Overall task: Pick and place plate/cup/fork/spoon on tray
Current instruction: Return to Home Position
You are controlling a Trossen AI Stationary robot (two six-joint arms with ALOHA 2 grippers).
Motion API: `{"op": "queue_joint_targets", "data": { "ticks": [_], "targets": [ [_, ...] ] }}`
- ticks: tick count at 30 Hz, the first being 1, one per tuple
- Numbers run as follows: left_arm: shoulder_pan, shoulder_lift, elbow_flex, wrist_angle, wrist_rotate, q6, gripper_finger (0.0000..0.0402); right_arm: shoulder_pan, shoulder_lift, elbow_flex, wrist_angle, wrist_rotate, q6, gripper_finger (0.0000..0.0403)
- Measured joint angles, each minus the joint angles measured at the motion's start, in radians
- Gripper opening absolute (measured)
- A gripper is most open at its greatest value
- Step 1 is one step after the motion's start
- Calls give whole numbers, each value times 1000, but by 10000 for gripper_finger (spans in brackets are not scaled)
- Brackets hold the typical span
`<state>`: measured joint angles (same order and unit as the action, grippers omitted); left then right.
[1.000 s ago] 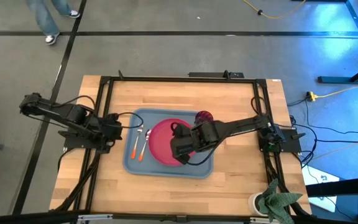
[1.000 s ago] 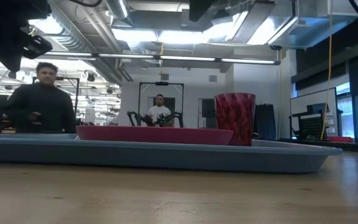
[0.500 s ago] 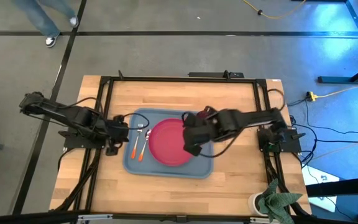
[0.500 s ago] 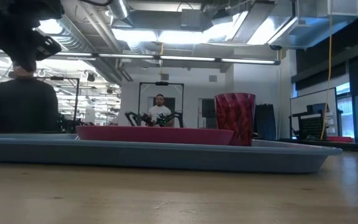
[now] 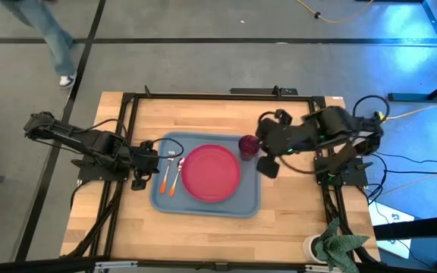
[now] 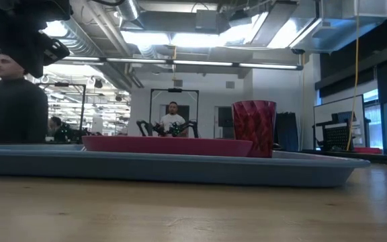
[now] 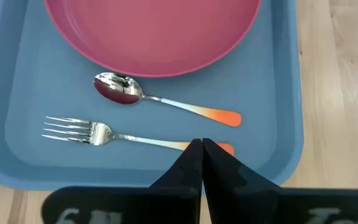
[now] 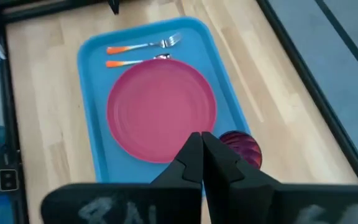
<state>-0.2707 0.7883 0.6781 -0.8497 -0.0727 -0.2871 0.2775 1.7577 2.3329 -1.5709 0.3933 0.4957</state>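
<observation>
The blue-grey tray [image 5: 158, 203] lies mid-table. The pink-red plate [image 5: 211, 173] rests flat in it. The dark red cup [image 5: 249, 145] stands upright at the tray's far right corner, beside the plate. The fork [image 7: 98, 133] and spoon [image 7: 151, 99] lie side by side on the tray floor left of the plate, the fork nearer the rim. My left gripper [image 7: 202, 149] is shut and hovers above the tray's left rim, over the fork's orange handle end. My right gripper [image 8: 202, 144] is shut and raised high off the tray's right side.
A white pot [image 5: 312, 247] with a green plant [image 5: 341, 244] sits at the table's near right corner. Black frame rails [image 5: 218, 96] border the table. Bare wood lies along the near edge. People [image 6: 12, 101] stand beyond the far edge.
My right gripper, shut throughout, has risen from over the plate and drawn back toward the table's right and far edges, uncovering the plate and cup. My left gripper has edged slightly toward the tray. Plate, cup, fork and spoon have stayed put.
</observation>
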Motion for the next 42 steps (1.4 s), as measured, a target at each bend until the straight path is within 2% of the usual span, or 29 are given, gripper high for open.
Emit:
{"op": "queue_joint_targets", "data": {
  "ticks": [4,7,16,20,24,29,35,42],
  "targets": [
    [0,0,0,0,-1,0,0,0,-65,-39,4,15,-4,0],
    [0,0,0,-1,-15,0,0,0,-147,-181,67,17,18,0],
    [0,12,0,-6,-51,-46,0,-8,-459,-896,756,-85,29,0],
    [0,49,0,-13,-66,-74,0,-21,-487,-1128,975,-134,101,0],
    [0,113,0,-9,-67,-79,0,-38,-474,-1302,1171,-180,169,0],
    [0,188,0,-10,-64,-109,0,-47,-471,-1451,1322,-187,279,0],
    [0,235,-15,19,-65,-135,0,-45,-471,-1550,1330,-203,407,0],
    [0,240,-98,130,-46,-202,0,-45,-447,-1616,1333,-212,565,0]
  ]
}}
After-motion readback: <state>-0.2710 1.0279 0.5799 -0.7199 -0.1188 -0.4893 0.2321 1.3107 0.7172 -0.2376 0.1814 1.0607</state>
